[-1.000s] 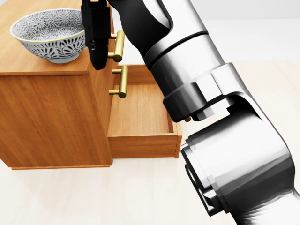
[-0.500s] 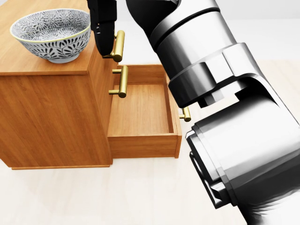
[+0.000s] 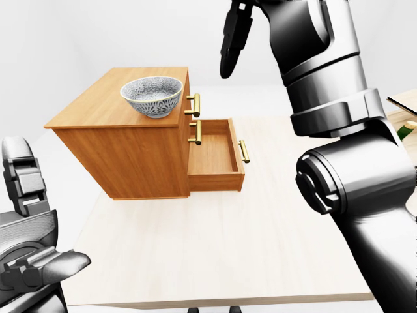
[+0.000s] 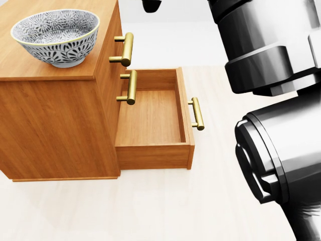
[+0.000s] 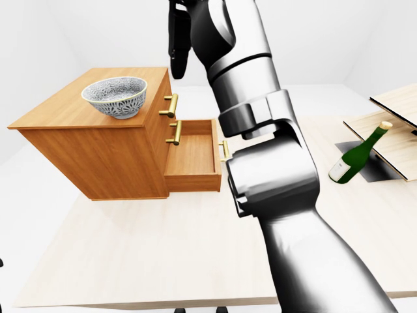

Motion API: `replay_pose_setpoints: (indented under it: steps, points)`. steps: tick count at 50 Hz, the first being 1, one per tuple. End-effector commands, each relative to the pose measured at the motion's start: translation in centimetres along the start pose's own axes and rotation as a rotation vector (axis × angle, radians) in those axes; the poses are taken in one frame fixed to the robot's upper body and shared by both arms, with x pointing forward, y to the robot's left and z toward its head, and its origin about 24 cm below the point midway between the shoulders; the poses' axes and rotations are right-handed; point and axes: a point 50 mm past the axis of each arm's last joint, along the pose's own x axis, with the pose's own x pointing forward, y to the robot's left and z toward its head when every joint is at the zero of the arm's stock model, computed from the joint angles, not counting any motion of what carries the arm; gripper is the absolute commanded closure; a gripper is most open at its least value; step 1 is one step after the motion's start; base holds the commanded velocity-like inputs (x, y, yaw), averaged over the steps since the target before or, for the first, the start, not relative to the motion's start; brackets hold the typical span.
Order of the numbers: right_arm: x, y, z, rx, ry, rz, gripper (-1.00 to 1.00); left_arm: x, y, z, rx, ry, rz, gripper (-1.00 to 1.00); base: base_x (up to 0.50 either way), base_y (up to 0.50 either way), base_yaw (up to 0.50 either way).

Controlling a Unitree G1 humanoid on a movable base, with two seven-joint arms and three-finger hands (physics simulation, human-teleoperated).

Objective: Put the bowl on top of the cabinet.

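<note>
- Since the earlier head view, the right hand (image 3: 231, 42) has risen from beside the cabinet's top handle. Only its dark tip now shows at the head view's top edge, and the arm has swung off to the view's right.
- Nearest, at the left-eye view's bottom left, the left hand (image 3: 29, 251) waits low, well apart from the cabinet (image 4: 55, 125). Its fingers are spread and hold nothing.
- The pale table (image 3: 215, 254) carries the cabinet. The cabinet's bottom drawer (image 4: 150, 118) stands pulled out towards the view's right and looks empty.
- The patterned bowl (image 4: 55, 35) sits upright on the cabinet's top, near the edge above the brass handles (image 4: 125, 49).
- The right hand hangs above the cabinet's handle side, fingers pointing down, loose, gripping nothing.
- The bowl lies below that hand and to its left in the eye views. This hand is by far the nearer of the two. The bowl is round, so it has no long axis to line up.
- Judging by this, the placing looks done and only pulling clear remains.
- Well off the cabinet's drawer side, a green bottle (image 5: 355, 156) leans.
</note>
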Motion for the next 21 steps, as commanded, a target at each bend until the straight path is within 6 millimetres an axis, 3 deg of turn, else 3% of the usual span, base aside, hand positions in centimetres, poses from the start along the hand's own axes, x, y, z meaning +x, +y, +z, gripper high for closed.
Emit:
replay_pose_setpoints:
  steps: [1,12,21]
  points:
    - [-2.5,-1.2,-1.7,-0.065,0.022,-0.149,-1.0,0.0,0.0,0.0,-0.001,-0.001,0.0,-1.0,0.0,0.0,0.0]
    - [-6.4,-0.3,-2.9,-0.189,0.074,-0.333,-1.0,-0.1,-0.1,0.2,-0.001,-0.005,-0.004,-1.0,0.0,0.0,0.0]
    - [-9.6,1.8,-3.5,-0.299,0.15,-0.44,-1.0,-0.2,-0.1,0.1,0.002,0.0,-0.007,-1.0,0.0,0.0,0.0]
